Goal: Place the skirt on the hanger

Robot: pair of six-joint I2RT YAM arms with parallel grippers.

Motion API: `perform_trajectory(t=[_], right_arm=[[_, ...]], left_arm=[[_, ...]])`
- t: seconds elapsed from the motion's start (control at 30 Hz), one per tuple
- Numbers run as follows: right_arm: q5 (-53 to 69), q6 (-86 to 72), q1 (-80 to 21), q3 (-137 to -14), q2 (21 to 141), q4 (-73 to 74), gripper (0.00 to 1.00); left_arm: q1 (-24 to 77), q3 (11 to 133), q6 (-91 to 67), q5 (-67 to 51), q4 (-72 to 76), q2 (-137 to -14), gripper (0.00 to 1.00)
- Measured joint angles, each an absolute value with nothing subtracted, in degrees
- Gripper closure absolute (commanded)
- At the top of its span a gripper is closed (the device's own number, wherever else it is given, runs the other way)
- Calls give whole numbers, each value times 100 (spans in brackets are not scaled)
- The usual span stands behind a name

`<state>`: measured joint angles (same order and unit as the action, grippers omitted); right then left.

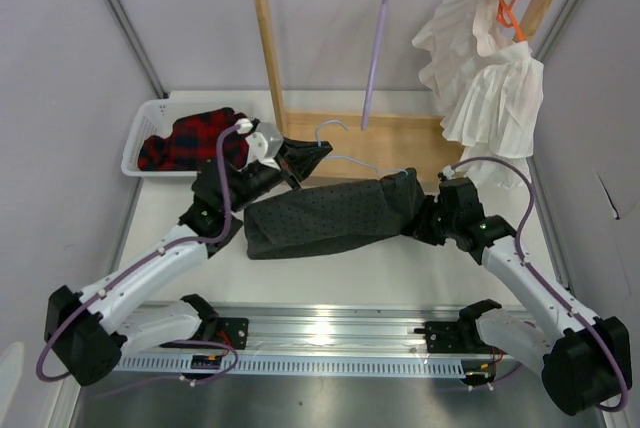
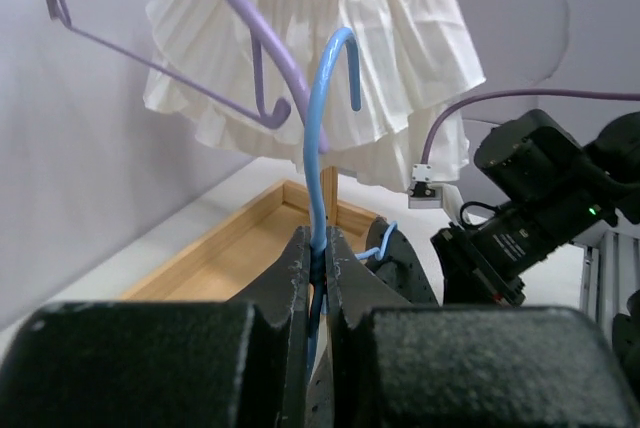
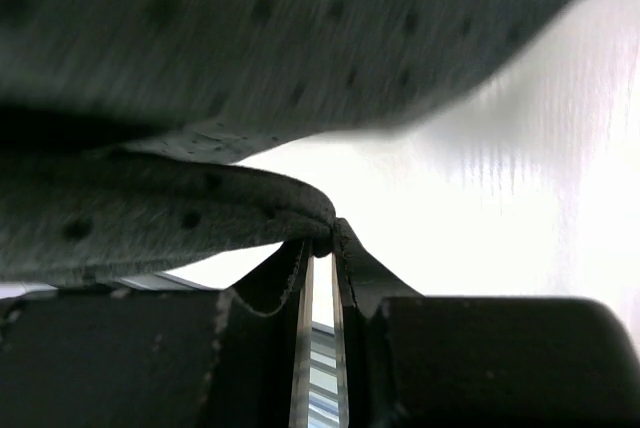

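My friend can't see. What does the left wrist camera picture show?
The left gripper is shut on the pale blue hanger, its hook pointing up. Behind hang a purple hanger and a white pleated garment.

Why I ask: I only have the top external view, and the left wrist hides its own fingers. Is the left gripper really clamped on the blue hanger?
Observer: Yes. The left wrist view shows the left gripper shut on the hanger, pinching the wire below its hook.
Operator: How is the hanger oriented?
Observer: Its stem rises upright out of the fingers, with the hook curling over at the top.
Operator: And the right side?
Observer: The right wrist view shows the right gripper almost fully closed, with a fold of the skirt pinched at its fingertips.
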<state>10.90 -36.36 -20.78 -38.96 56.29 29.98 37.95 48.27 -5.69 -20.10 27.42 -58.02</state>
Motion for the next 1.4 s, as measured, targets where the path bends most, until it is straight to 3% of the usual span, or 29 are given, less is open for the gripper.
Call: perform_trajectory(t=[0.27, 0.7, 1.03, 1.4], right_arm=[[869, -3636, -2609, -3719, 5920, 3015, 98], [685, -3597, -2582, -3686, 5835, 2891, 96], [648, -3481, -2580, -3686, 5564, 2864, 90], [694, -3448, -2231, -3686, 5513, 2534, 95]], left_arm=[[4403, 4672, -600, -1369, 3588, -6799, 100], [4504, 5113, -615, -1068, 4058, -7649, 100], [4508, 5518, -526, -1022, 3885, -7631, 100], [4578, 6088, -40, -917, 2458, -6442, 100]])
